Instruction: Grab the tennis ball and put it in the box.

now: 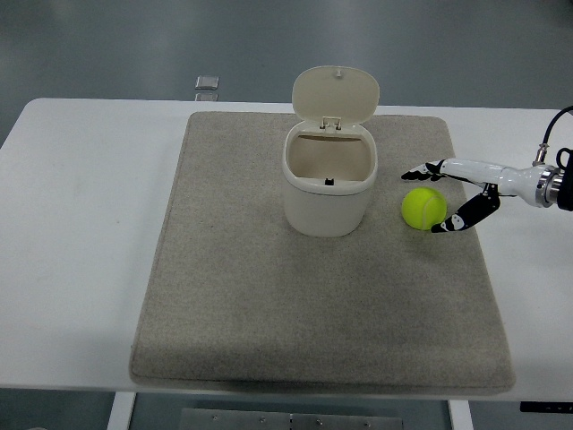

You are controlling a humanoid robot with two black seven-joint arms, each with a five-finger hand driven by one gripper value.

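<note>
A yellow tennis ball (423, 208) sits on a gray mat (269, 322) that covers most of the white table (81, 224). The ball is toward the right edge of the mat, about halfway between the far edge and the middle. Just to the left of the ball stands a cream box (329, 179) with its lid (336, 93) flipped up, so the top is open and the inside looks empty. The ball and the box are near each other but do not touch. The robot's right hand (452, 193) comes in from the right edge of the table and is right beside the ball. Its fingers (421, 171) reach over the far side of the ball, and its thumb (452, 219) points in at the near side. The hand is spread open around the ball and is not squeezing it yet. It is hard to tell if any fingertip touches the ball. The ball rests on the mat, so it is not picked up yet. The step in hand looks like the grab. Next, the hand probably needs to close its fingers and thumb snugly on the ball so it does not roll away. Then it would need to lift the ball, carry it a little to the left over the open box, and let go. The left hand is not in the picture. A small gray thing (207, 82) lies at the far edge of the table.
</note>
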